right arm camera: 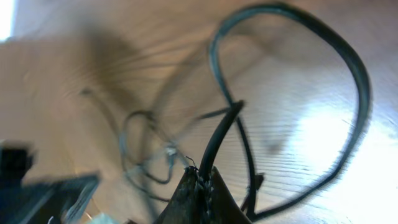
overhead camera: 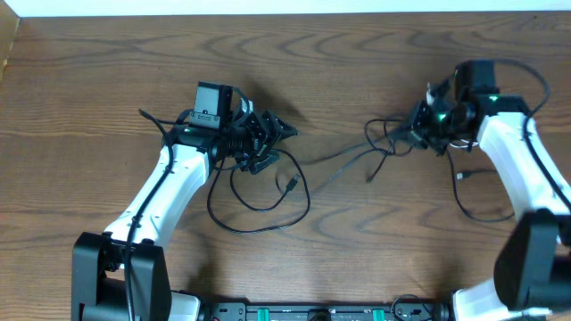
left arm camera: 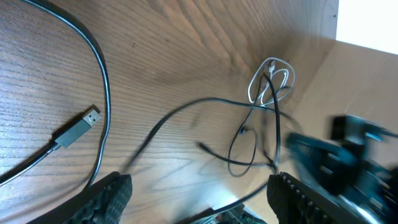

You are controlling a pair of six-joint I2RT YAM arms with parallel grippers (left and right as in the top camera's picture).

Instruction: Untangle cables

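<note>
The knot of cables (overhead camera: 393, 143) hangs from the right pincer above the worktop (overhead camera: 357, 53). The right pincer (overhead camera: 421, 129) sits just to the right of the knot, touching it, and one cord comes out from between its tips. The left pincer (overhead camera: 275, 144) stands well to the left of the knot, and thin strands stretch from the knot toward it. Left of the knot and nearer the robot's base, a loose loop (overhead camera: 254, 229) lies flat, with a plug end (overhead camera: 293, 185) inside it. Right of the knot and nearer the base, a second loop (overhead camera: 464, 207) lies partly under the right arm (overhead camera: 508, 152).

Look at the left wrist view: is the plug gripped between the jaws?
No. The plug lies loose on the table, beyond the open jaws and touching neither.
</note>
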